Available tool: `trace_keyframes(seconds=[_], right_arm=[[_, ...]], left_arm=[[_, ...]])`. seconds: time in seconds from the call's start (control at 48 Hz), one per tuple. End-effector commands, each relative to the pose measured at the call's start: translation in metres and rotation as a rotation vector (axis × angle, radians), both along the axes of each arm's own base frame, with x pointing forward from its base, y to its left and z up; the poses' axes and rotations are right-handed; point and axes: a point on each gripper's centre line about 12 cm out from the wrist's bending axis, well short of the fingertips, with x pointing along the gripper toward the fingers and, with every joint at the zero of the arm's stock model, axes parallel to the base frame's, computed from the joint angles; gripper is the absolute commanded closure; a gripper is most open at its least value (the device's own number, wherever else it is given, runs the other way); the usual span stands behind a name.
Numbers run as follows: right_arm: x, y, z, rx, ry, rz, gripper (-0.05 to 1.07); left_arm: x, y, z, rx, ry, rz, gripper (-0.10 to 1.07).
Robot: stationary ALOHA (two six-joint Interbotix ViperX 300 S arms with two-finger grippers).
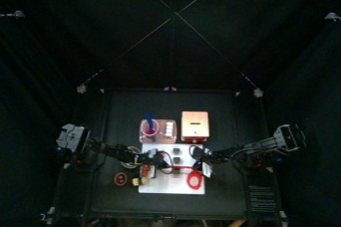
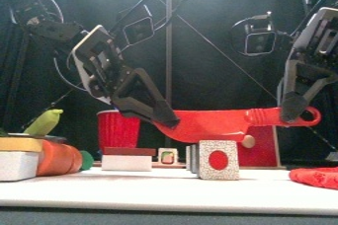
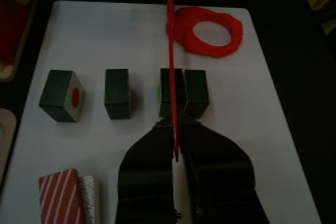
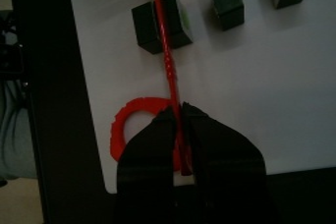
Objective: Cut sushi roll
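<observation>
The sushi roll lies in four dark green pieces [image 3: 62,95] [image 3: 118,92] [image 3: 192,95] in a row on the white cutting board [image 3: 269,120]. A red toy knife [image 2: 218,123] hangs level above them, its thin blade [image 3: 172,61] running over the third piece, by the seam with the end piece. My left gripper [image 3: 178,154] is shut on the blade's tip end. My right gripper [image 4: 184,147] is shut on the handle end by the red ring [image 4: 129,128]. In the right wrist view the blade crosses the nearest two pieces. In the front view a piece [image 2: 218,158] shows its white face with a red centre.
A red cup [image 2: 119,128] stands behind the board. Toy vegetables [image 2: 40,150] lie at the front left and a red item [image 2: 314,177] at the front right. A wooden box [image 1: 197,123] sits behind the board. A red-striped block [image 3: 59,194] lies by the board's edge.
</observation>
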Motion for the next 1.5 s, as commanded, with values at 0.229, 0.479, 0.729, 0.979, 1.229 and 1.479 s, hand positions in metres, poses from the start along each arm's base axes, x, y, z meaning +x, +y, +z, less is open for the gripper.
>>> trace_keyframes(seconds=[0.229, 0.479, 0.729, 0.979, 1.229, 1.479], right_arm=[[0.002, 0.003, -0.002, 0.006, -0.016, -0.006, 0.85], [0.005, 0.011, -0.011, 0.005, 0.017, 0.011, 0.85], [0.012, 0.013, -0.023, -0.005, 0.054, 0.011, 0.85], [0.018, 0.028, -0.030, -0.002, 0.090, 0.050, 0.85], [0.018, 0.028, -0.015, 0.006, 0.045, 0.055, 0.85], [0.021, 0.021, 0.011, -0.006, -0.043, 0.065, 0.85]], left_arm=[[-0.005, -0.002, -0.015, -0.022, 0.056, 0.026, 0.64], [-0.008, -0.005, -0.028, -0.029, 0.092, 0.036, 0.64], [-0.010, -0.003, -0.036, -0.032, 0.120, 0.049, 0.64], [-0.013, -0.011, -0.040, -0.050, 0.137, 0.053, 0.64], [-0.009, -0.014, -0.020, -0.059, 0.083, 0.042, 0.64], [-0.004, -0.008, -0.001, -0.057, 0.025, 0.047, 0.61]])
